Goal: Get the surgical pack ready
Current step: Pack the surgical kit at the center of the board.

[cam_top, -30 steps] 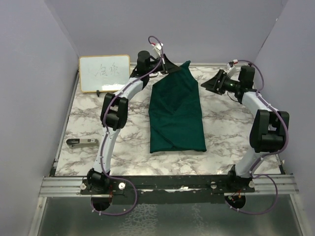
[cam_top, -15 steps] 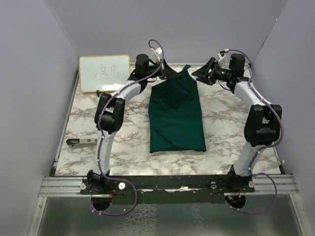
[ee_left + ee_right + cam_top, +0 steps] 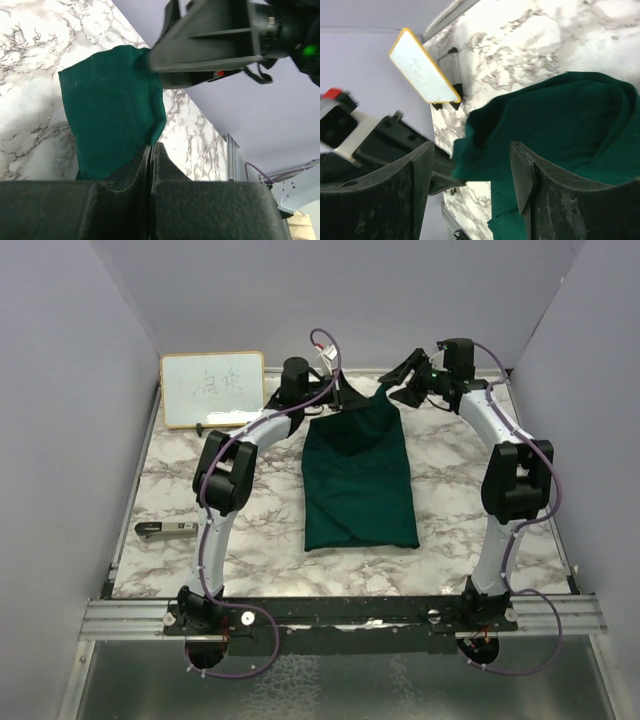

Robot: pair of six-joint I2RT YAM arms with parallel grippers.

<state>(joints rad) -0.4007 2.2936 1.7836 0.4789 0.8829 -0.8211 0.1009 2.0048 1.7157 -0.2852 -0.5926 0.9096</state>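
Observation:
The surgical pack's dark green drape (image 3: 360,475) lies as a long folded bundle in the middle of the marble table (image 3: 460,500). Its far flap (image 3: 110,110) is lifted off the table, with my left gripper (image 3: 345,396) shut on the flap's edge (image 3: 151,150). My right gripper (image 3: 404,383) hovers open at the flap's far tip, which reaches up between its spread fingers (image 3: 472,170) without touching either one. The green cloth (image 3: 560,115) takes up much of the right wrist view, with the left gripper's fingers (image 3: 395,145) just behind it. The cloth covers whatever the bundle holds.
A wood-framed whiteboard (image 3: 212,388) stands at the far left corner. A small dark and silver tool (image 3: 168,530) lies near the table's left edge. Purple walls close in the back and both sides.
My right gripper has swung left and farther back, from the table's right side up to the drape's raised tip. The left gripper has kept its hold, shifting slightly toward the near side.

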